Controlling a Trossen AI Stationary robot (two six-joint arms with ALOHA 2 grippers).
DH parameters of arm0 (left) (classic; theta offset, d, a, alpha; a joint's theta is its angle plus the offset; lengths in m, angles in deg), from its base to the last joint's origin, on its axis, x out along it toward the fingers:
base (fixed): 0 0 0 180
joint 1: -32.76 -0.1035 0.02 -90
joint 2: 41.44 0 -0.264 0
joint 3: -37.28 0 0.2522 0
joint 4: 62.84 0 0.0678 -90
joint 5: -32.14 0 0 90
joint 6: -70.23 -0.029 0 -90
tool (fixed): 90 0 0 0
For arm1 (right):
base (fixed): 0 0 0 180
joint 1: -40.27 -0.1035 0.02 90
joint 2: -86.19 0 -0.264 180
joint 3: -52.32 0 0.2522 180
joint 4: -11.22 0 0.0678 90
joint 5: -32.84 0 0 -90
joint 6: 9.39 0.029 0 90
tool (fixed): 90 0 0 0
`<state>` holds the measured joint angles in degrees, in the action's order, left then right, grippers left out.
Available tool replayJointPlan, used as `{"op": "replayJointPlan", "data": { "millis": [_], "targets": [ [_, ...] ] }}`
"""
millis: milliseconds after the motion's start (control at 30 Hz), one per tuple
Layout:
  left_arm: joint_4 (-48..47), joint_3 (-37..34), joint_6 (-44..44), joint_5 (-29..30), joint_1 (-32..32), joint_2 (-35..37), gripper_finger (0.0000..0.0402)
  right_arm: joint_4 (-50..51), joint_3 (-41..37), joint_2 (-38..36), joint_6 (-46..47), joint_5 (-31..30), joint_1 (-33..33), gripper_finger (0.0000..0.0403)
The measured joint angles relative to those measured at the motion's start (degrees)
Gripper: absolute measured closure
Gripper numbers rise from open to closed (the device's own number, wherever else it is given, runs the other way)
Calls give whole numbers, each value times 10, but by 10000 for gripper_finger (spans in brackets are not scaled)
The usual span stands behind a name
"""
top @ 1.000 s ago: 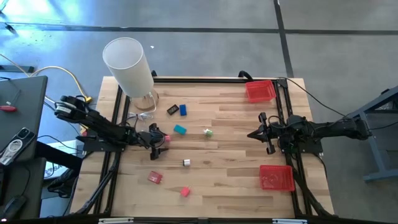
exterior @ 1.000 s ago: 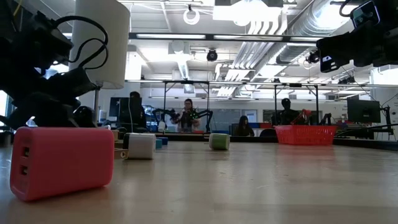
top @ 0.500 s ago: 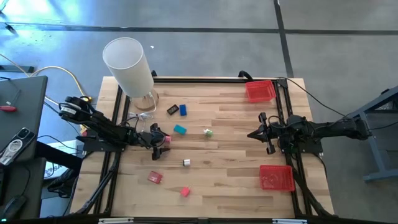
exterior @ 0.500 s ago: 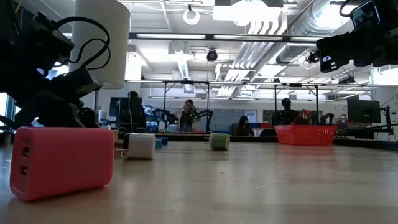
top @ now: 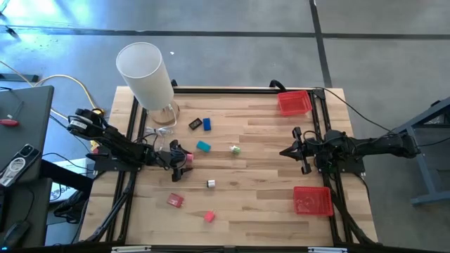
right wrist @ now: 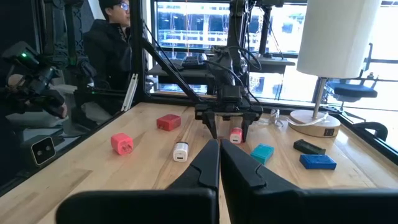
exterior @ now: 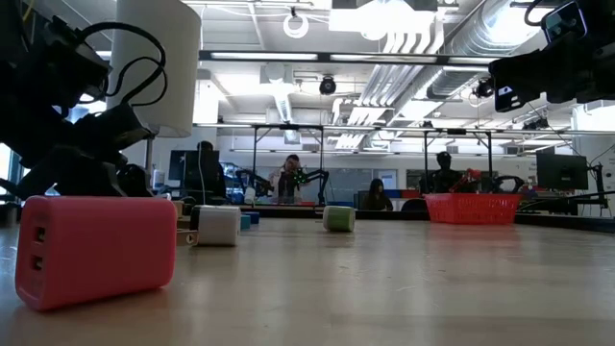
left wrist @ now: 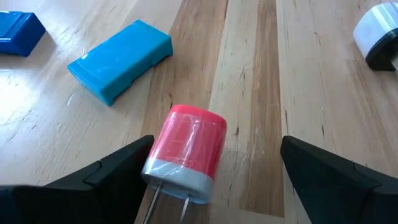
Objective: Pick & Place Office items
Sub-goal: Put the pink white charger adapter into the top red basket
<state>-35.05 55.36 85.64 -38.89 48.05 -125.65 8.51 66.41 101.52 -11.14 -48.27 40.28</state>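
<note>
Almost nothing has changed over the last second: the items lie where they lay, and only the left arm's rear end has shifted slightly at the table's left edge, so no piece has been lifted and the trays hold no item that can be made out. The left claw (top: 176, 160) still hangs low over the left part of the table, fingers spread wide, straddling a small red plug (left wrist: 186, 154) with a white end and two prongs that point back toward the wrist. In the left wrist view one finger (left wrist: 106, 177) sits just beside the plug's white end and the other (left wrist: 329, 171) stands well off, so nothing is gripped; whether the near finger actually touches the plug cannot be told. My reading is that this is the pause just ahead of closing, and the plug lies off-centre, so the near finger may nudge it as the fingers close. The right claw (top: 285, 151) stays pinched shut and empty over the table's right side, between the far tray (top: 294, 102) and the near tray (top: 312, 201). The other items lie loose on the wood: a teal block (top: 203, 146) and a blue block (top: 207, 124) beyond the plug, a black piece (top: 195, 124), a green cube (top: 235, 149), a white piece (top: 210, 184), a red block (top: 174, 200) and a pink cube (top: 209, 216) nearer the front edge. The white cylinder (top: 144, 74) stands at the far left corner.
</note>
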Motion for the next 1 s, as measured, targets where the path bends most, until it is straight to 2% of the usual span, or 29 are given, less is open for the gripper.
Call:
{"op": "replayJointPlan", "data": {
  "millis": [367,800,1000],
  "targets": [
    [9,0,19,17,0,-18,59,0,0,0,0,0,0,400],
    [155,0,-7,24,0,-125,59,0,0,0,0,0,0,400],
    [164,0,-2,26,4,-143,60,0,0,0,0,0,0,400]
  ]
}}
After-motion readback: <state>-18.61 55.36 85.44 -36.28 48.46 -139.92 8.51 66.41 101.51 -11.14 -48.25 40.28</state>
